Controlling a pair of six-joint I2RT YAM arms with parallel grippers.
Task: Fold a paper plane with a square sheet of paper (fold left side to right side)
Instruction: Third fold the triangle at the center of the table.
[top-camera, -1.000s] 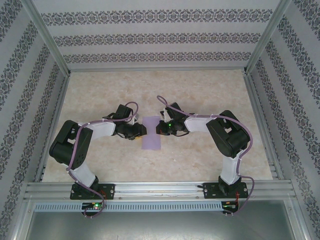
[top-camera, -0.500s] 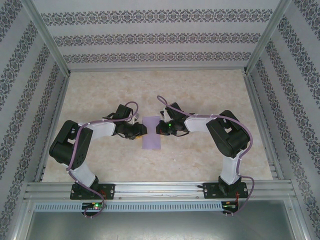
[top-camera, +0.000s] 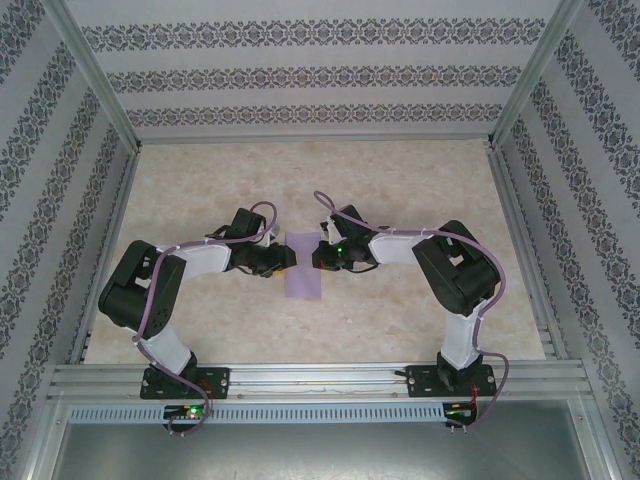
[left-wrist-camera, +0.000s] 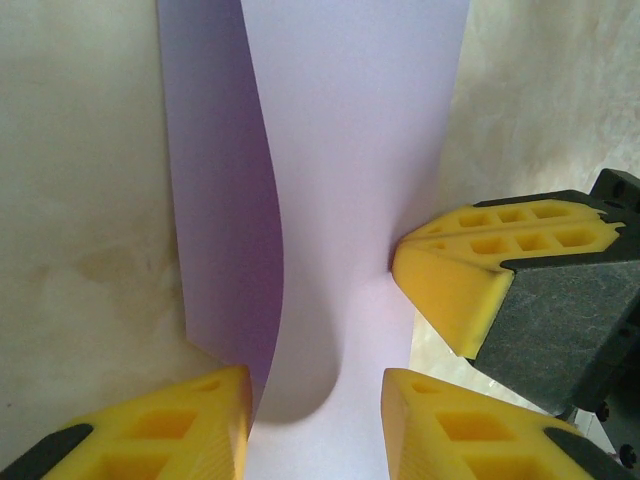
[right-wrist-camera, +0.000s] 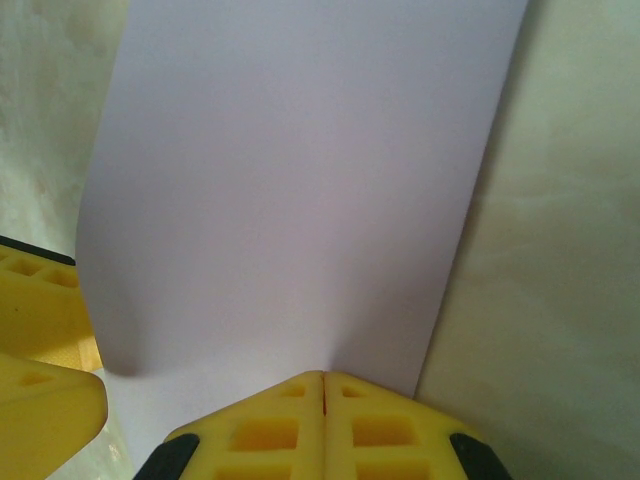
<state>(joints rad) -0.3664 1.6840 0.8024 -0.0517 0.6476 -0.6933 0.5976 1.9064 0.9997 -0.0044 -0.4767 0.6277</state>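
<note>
- One lilac sheet of paper (top-camera: 302, 272) lies on the marbled table (top-camera: 400, 190) as a narrow upright rectangle, between the two grippers.
- Two tones show on the sheet (left-wrist-camera: 350, 150) in the left wrist view: a pale surface with a curving edge, and a darker, shaded strip beside it. Whether the pale surface is a lifted layer cannot be told.
- In the right wrist view the sheet (right-wrist-camera: 300, 180) appears smooth and unmarked, and its straight right edge rests on the table.
- The left gripper (top-camera: 284, 262) sits at the sheet's left edge. Its yellow jaws (left-wrist-camera: 318, 392) are spread, with the sheet's near edge in the gap between them, which is far wider than the paper.
- The right gripper (top-camera: 316, 258) sits at the sheet's right edge, facing the left one. Its jaws (right-wrist-camera: 322, 385) are pressed together with no gap, and the joined tip touches the sheet's surface.
- The right gripper's closed tip (left-wrist-camera: 405, 268) also appears in the left wrist view, resting on the sheet just beyond the left gripper's fingers.
- Both fingers of the left gripper (right-wrist-camera: 40, 395) show at the sheet's lower left corner in the right wrist view.
- Purple cables (top-camera: 262, 210) arch over both arms on either side of the sheet.
- The aluminium rail (top-camera: 320, 378) that carries the arm bases runs well below the sheet.
</note>
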